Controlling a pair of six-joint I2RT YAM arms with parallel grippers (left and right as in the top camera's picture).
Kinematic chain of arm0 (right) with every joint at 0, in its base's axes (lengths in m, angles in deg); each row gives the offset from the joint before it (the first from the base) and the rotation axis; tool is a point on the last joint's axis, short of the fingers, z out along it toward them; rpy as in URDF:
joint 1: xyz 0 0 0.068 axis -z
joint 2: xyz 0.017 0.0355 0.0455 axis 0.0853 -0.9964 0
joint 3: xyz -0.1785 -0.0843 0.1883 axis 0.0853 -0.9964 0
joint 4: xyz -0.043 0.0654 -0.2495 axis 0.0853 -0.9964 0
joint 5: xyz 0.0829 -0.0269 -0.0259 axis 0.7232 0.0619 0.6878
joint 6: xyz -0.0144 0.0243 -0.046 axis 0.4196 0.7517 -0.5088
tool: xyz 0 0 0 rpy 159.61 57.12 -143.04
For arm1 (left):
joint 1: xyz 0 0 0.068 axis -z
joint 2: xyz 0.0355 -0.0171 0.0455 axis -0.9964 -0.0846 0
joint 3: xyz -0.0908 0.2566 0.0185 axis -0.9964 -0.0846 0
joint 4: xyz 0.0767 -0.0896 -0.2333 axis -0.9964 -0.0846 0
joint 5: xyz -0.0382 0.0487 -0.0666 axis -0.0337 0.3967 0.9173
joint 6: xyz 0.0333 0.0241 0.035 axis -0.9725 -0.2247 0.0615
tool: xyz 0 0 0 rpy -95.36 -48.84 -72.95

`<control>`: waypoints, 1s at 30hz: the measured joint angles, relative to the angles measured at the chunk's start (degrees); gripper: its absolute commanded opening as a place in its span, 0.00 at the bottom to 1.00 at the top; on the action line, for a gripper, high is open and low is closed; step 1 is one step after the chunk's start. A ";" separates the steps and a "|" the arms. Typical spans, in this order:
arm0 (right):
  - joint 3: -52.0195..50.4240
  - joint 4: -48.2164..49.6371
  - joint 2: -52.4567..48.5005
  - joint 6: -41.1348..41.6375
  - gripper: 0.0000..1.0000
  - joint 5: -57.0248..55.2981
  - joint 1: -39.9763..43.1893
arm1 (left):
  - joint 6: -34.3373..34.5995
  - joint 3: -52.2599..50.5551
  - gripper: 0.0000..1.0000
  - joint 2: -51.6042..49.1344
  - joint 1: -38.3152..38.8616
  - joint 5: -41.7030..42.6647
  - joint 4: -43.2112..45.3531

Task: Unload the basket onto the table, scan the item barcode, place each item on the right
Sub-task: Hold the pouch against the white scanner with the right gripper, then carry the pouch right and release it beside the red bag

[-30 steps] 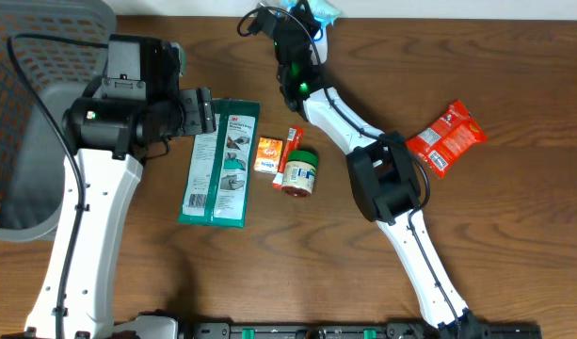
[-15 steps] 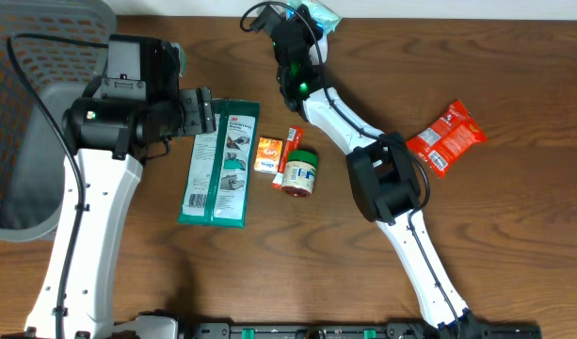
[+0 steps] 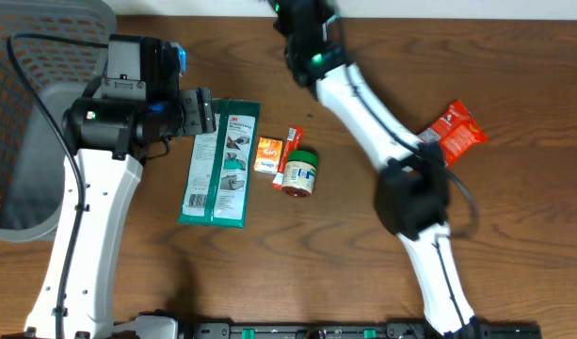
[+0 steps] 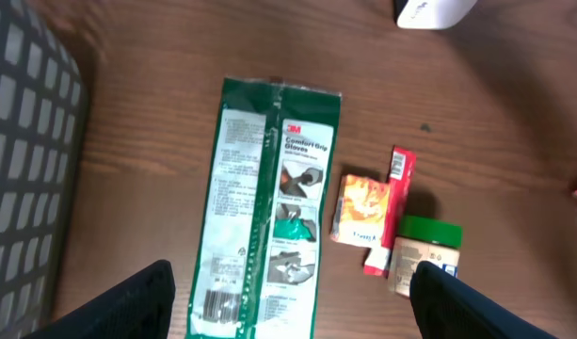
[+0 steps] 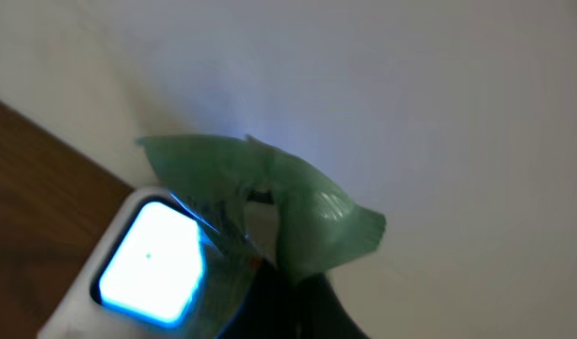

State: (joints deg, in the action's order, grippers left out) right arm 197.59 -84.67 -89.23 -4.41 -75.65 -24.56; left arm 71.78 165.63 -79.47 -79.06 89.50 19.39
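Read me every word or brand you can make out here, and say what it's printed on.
"3M": on the green glove package.
"Comfort Grip Gloves": same package, just below the logo.
Too blurred or small to read: the print on the orange packet, red stick, jar, red pouch and green wrapper.

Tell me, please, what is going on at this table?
The right end effector is shut on a crinkly green plastic packet, holding it beside the white box-shaped scanner, whose window glows. The left end effector hangs open over the long flat green glove package, holding nothing. A small orange sachet, a green-lidded jar and a red snack packet lie untouched on the wooden table.
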 measured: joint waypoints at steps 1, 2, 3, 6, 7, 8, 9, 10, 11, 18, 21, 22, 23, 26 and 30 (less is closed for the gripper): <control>0.00 -2.86 2.08 1.79 0.01 0.31 0.02 | 0.00 0.00 0.80 0.00 0.00 -0.07 -0.15; 0.26 -7.56 5.49 4.94 0.01 0.76 0.09 | 0.00 0.00 0.80 0.00 0.00 -0.04 -0.04; 0.52 -11.91 8.22 7.32 0.01 1.27 0.24 | 0.00 0.00 0.80 0.00 0.02 -0.11 -0.04; 1.27 -30.25 17.92 18.21 0.01 5.66 1.90 | 0.00 0.00 0.80 0.00 0.00 -0.17 -0.04; 1.62 -33.46 19.28 20.31 0.01 7.32 2.56 | 0.00 0.00 0.80 0.00 0.00 -0.20 -0.07; 1.86 -39.87 21.27 24.35 0.01 10.99 4.22 | 0.00 0.00 0.80 0.00 0.00 -0.17 -0.04; 2.25 -45.62 21.62 26.91 0.01 14.84 5.81 | 0.00 0.00 0.80 0.00 0.00 -0.17 -0.11; 1.97 -51.28 21.42 28.83 0.01 18.93 7.56 | 0.00 0.00 0.80 0.00 0.00 -0.20 -0.04; 1.51 -53.51 21.00 29.79 0.01 21.07 8.39 | 0.00 0.00 0.80 0.00 0.00 -0.17 -0.04; -12.39 -54.16 17.38 33.42 0.01 33.97 15.39 | 0.00 0.00 0.80 0.00 0.00 -0.20 -0.04; -21.55 -47.69 16.96 34.38 0.01 36.20 18.03 | 0.00 0.00 0.80 0.00 0.00 -0.17 -0.02; -25.49 -44.09 16.96 34.86 0.01 36.72 19.08 | 0.00 0.00 0.80 0.00 0.00 -0.20 -0.07; -29.24 -39.76 16.92 35.43 0.01 37.13 20.20 | 0.00 0.00 0.80 0.00 0.00 -0.17 -0.07; -37.75 -31.23 16.90 37.05 0.01 37.83 23.28 | 0.00 0.00 0.80 0.00 0.00 -0.17 -0.09; -44.92 -25.55 16.90 37.97 0.01 38.14 27.65 | 0.00 0.00 0.80 0.00 0.00 -0.17 -0.04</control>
State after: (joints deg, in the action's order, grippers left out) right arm 152.67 -110.22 -72.33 33.56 -37.51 3.09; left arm 71.78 165.63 -79.47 -79.06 89.32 19.35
